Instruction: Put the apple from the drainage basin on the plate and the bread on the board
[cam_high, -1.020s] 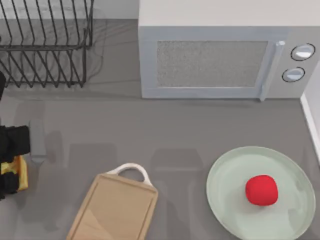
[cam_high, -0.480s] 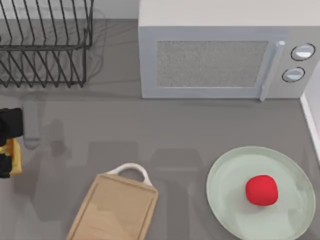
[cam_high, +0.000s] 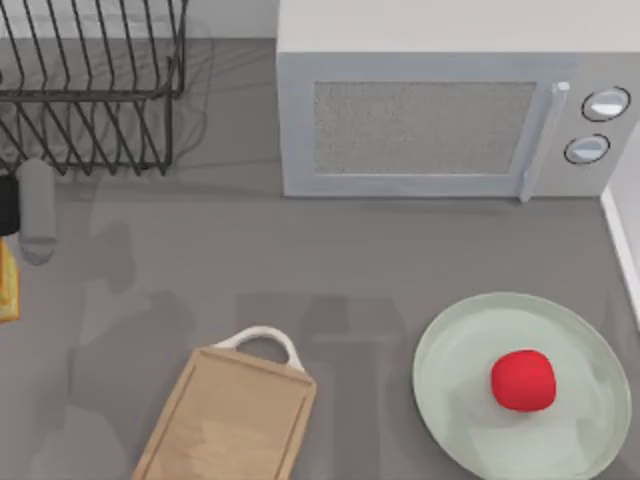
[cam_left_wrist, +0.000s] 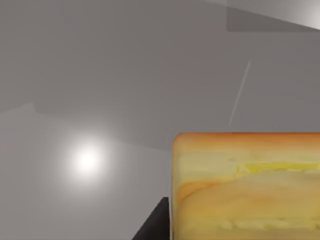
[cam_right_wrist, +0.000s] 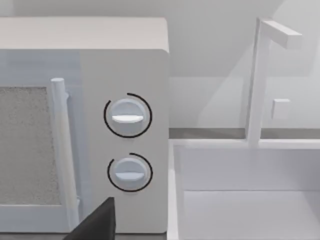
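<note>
The small bright-red round apple (cam_high: 523, 380) lies on the large round pale-green glossy plate (cam_high: 465, 345), a little toward the plate's right side, near the desk's front right corner. The rectangular light-brown wooden cutting board (cam_high: 228, 420) with its white loop handle (cam_high: 262, 339) lies bare at the desk's front edge, left of the middle and well apart from the plate.

The small square chunk of bread (cam_high: 7, 282), orange-brown and pale yellow, shows as a sliver at the desk's left edge, well apart from the board. In the left wrist view the bread (cam_left_wrist: 247, 187) sits close to the camera, above the grey desk (cam_left_wrist: 100, 90), with a dark finger (cam_left_wrist: 152, 226) of the left hand against its side; the left hand is clamped on the bread.

A black wire dish rack (cam_high: 90, 85) stands at the back left corner, and a white microwave (cam_high: 440, 110) along the back edge. The right wrist view faces the microwave's two dials (cam_right_wrist: 127, 116) and a white sink (cam_right_wrist: 245, 190) beside it; whether the right hand's fingers are apart or together cannot be told.
</note>
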